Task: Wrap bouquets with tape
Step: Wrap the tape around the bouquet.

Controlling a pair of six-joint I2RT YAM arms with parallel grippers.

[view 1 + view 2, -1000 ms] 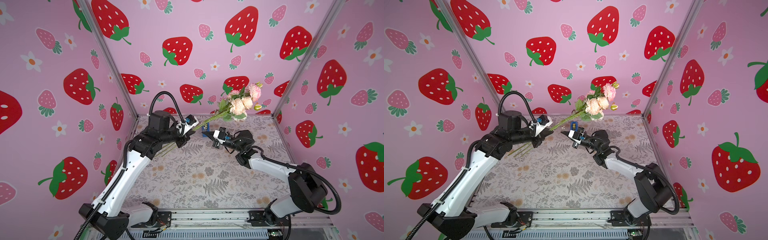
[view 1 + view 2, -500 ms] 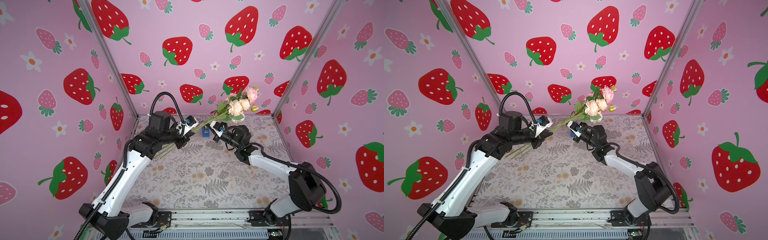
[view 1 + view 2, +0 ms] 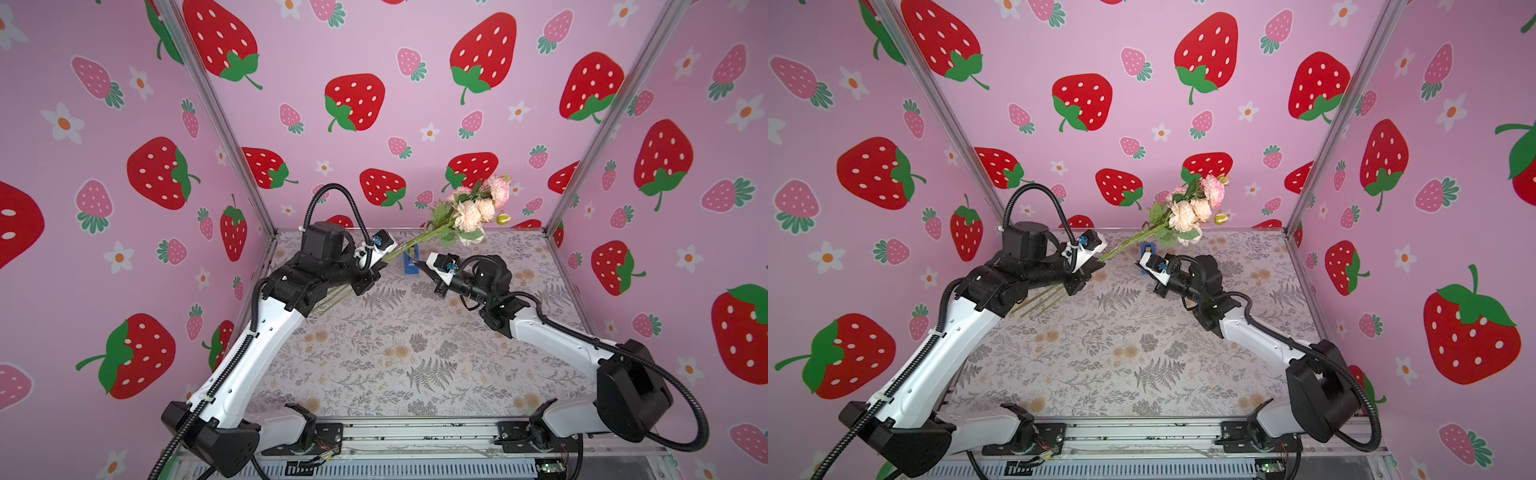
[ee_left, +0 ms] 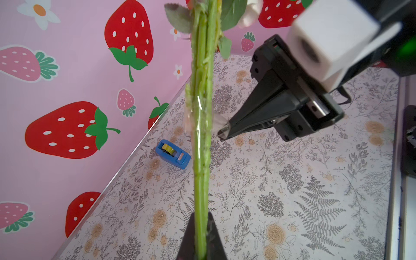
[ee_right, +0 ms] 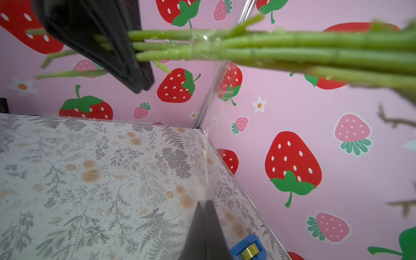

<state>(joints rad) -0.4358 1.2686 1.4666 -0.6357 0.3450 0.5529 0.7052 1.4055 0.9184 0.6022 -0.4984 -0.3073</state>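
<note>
My left gripper (image 4: 201,217) is shut on the green stems of the bouquet (image 3: 473,210), which it holds slanted above the table with the pink and cream blooms toward the back wall. A band of clear tape (image 4: 198,117) lies round the stems. From it a clear strip (image 5: 206,175) runs to my right gripper (image 5: 206,202), which is shut on the strip's end just right of the stems. In both top views the right gripper (image 3: 417,266) (image 3: 1138,262) hangs below the bouquet (image 3: 1187,208). The blue tape dispenser (image 3: 410,264) (image 4: 172,157) stands on the table under the stems.
The table (image 3: 415,353) has a printed floral cover and is closed in by pink strawberry walls on three sides. The dispenser (image 3: 1148,251) stands near the back wall (image 3: 1142,124). Both arm bases sit at the front rail (image 3: 415,432).
My right gripper rose toward the stems, then drew back down and to the right with the tape strip. The bouquet's blooms shifted slightly left. The left arm hardly moved.
</note>
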